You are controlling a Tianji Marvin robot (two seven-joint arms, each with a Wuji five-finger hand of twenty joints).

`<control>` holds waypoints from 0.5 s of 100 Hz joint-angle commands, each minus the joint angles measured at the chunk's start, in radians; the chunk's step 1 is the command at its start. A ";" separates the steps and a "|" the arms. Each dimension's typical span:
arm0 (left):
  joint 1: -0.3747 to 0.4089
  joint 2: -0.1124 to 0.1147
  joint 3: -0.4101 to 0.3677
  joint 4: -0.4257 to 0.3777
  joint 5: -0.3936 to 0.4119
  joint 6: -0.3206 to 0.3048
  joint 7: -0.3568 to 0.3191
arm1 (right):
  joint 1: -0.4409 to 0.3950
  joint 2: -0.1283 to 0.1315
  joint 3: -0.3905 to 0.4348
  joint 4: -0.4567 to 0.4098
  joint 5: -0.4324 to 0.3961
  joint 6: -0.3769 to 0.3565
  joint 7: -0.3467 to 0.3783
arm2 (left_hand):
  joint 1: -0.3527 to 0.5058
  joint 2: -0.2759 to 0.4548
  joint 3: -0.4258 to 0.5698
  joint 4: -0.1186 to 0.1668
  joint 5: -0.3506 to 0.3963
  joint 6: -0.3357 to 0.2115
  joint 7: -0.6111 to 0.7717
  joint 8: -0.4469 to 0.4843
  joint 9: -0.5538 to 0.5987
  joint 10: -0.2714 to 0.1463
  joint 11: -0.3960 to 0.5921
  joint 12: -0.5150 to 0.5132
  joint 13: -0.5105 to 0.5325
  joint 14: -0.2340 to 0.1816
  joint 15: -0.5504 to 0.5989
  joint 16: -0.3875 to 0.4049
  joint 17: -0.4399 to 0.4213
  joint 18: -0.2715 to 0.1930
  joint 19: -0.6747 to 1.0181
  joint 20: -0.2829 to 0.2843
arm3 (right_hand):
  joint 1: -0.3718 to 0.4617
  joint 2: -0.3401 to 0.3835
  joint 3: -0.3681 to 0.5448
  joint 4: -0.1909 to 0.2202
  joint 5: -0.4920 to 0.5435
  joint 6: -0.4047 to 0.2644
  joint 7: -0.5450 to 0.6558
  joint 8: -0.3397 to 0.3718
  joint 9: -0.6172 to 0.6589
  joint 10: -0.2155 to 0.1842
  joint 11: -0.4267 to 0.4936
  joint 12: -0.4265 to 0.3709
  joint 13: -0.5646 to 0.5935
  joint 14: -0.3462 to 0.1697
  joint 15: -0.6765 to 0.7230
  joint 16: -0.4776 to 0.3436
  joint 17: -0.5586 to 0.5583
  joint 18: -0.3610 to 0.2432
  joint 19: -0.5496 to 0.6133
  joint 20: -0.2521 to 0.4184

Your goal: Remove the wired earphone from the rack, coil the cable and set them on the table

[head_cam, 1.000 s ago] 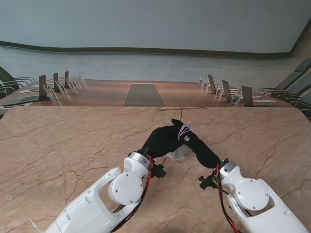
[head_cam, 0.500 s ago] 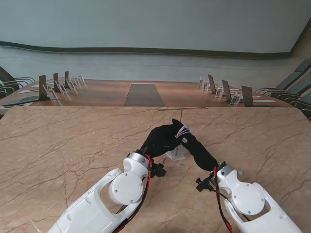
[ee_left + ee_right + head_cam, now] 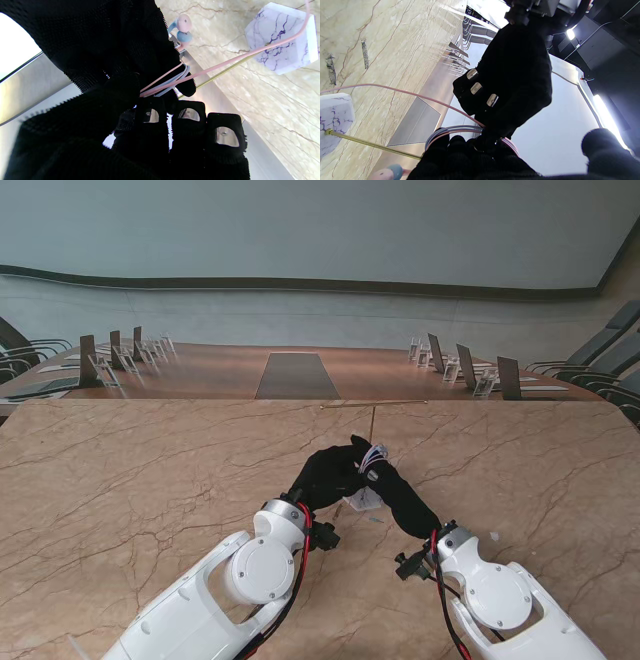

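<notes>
The left hand [image 3: 328, 472] is pinching the limp, light earphone cable [image 3: 215, 68], best gripped at its coiled loops [image 3: 460, 130]

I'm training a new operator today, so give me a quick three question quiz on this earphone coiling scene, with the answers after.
1. True or false: the earphone cable is looped around fingers of the right hand.
2. What colours are the two earbuds?
3. Multiple choice: the rack's base is A) black plastic, B) white marbled block, C) bare wood.

Key: 1 true, several loops show in the right wrist view. 2 one pink, one blue. 3 B, with a gold rod rising from it.
</notes>
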 commanded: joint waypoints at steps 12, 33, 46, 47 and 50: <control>-0.004 -0.014 0.001 -0.002 0.000 0.001 0.014 | 0.010 -0.015 -0.046 -0.003 -0.015 -0.021 -0.011 | 0.037 0.033 -0.033 0.000 -0.046 -0.061 -0.004 -0.028 -0.043 -0.058 -0.007 -0.003 -0.020 0.012 -0.003 0.020 -0.016 -0.017 0.045 0.032 | 0.016 -0.055 0.021 -0.022 0.150 0.078 0.222 -0.039 -0.004 -0.060 -0.012 -0.017 -0.026 -0.039 -0.024 -0.047 -0.015 -0.034 0.019 -0.019; 0.005 -0.024 -0.018 0.005 0.008 -0.009 0.070 | 0.007 -0.018 -0.050 0.001 -0.043 -0.029 -0.036 | 0.023 -0.060 0.153 -0.024 -0.004 -0.082 0.083 0.081 0.011 -0.049 0.052 0.016 0.018 0.027 0.020 0.014 0.021 0.013 0.069 0.026 | 0.019 -0.059 0.026 -0.019 0.304 0.114 -0.017 -0.087 -0.002 -0.087 -0.011 -0.017 -0.022 -0.061 -0.020 -0.055 -0.017 -0.047 0.056 -0.044; 0.019 -0.020 -0.042 -0.007 0.017 -0.005 0.080 | -0.008 -0.021 -0.033 0.003 -0.063 -0.034 -0.057 | 0.006 -0.071 0.192 -0.031 -0.007 -0.053 0.095 0.136 0.019 -0.066 0.072 0.027 0.027 0.028 0.028 0.012 0.038 0.018 0.079 0.024 | 0.020 -0.058 0.027 -0.019 0.300 0.109 -0.032 -0.068 -0.002 -0.094 -0.011 -0.017 -0.021 -0.067 -0.018 -0.050 -0.015 -0.049 0.061 -0.045; 0.020 -0.020 -0.044 -0.009 0.017 -0.004 0.080 | -0.009 -0.021 -0.032 0.003 -0.064 -0.034 -0.059 | 0.005 -0.071 0.193 -0.032 -0.007 -0.052 0.095 0.139 0.019 -0.067 0.073 0.027 0.028 0.028 0.029 0.011 0.039 0.018 0.080 0.024 | 0.020 -0.057 0.027 -0.018 0.300 0.109 -0.032 -0.066 -0.002 -0.094 -0.011 -0.017 -0.021 -0.068 -0.018 -0.050 -0.015 -0.050 0.062 -0.045; 0.023 -0.019 -0.048 -0.012 0.016 -0.003 0.080 | -0.012 -0.022 -0.030 0.004 -0.067 -0.034 -0.064 | 0.002 -0.069 0.194 -0.033 -0.007 -0.050 0.096 0.144 0.018 -0.071 0.074 0.027 0.028 0.028 0.029 0.011 0.041 0.018 0.081 0.023 | 0.020 -0.058 0.027 -0.019 0.300 0.107 -0.033 -0.063 -0.002 -0.095 -0.011 -0.017 -0.021 -0.068 -0.017 -0.048 -0.015 -0.050 0.062 -0.045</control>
